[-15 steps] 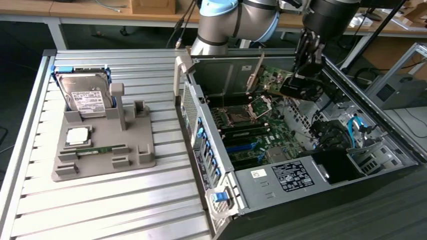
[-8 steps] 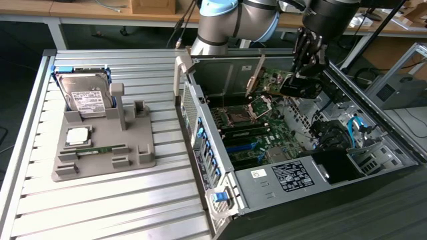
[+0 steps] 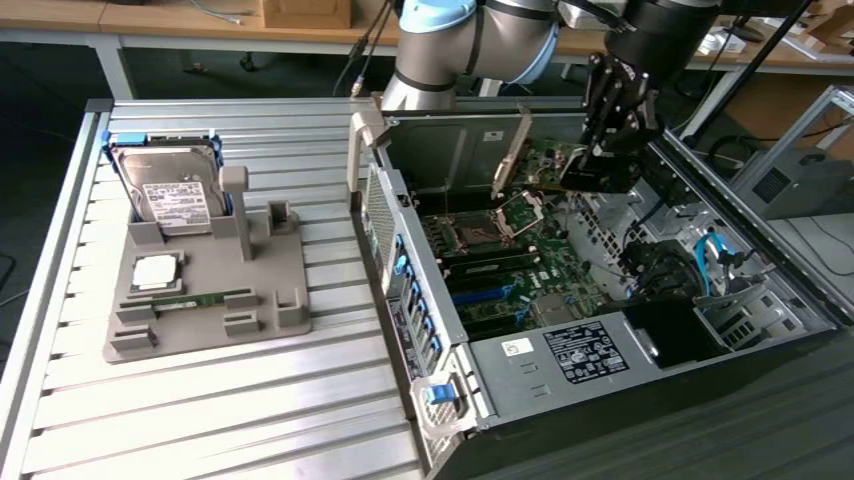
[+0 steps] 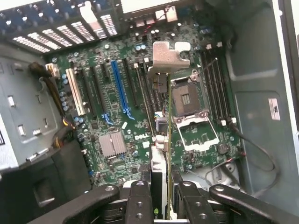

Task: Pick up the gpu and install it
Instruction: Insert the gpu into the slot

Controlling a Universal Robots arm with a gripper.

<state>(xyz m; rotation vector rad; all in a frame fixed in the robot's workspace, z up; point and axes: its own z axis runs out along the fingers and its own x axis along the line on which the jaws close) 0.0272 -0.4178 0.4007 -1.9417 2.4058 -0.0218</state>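
The gpu (image 3: 591,173) is a thin dark card, and my gripper (image 3: 607,150) is shut on it over the far part of the open computer case (image 3: 561,400). In the wrist view the gpu (image 4: 159,168) shows edge-on between the two black fingers (image 4: 140,200). Its silver end bracket (image 4: 166,55) points away toward the case's slotted rear wall. The card hangs over the motherboard (image 4: 112,116), in line with the dark expansion slots between the blue slot (image 4: 120,88) and the open CPU socket (image 4: 189,100). I cannot tell whether its lower edge touches a slot.
On the exterior view's left, a grey fixture (image 3: 200,330) on the slatted table holds a silver hard drive (image 3: 171,195), a green memory stick (image 3: 187,298) and a square chip (image 3: 154,270). Inside the case lie cables (image 3: 707,255), a black box (image 3: 681,330) and the raised socket lever.
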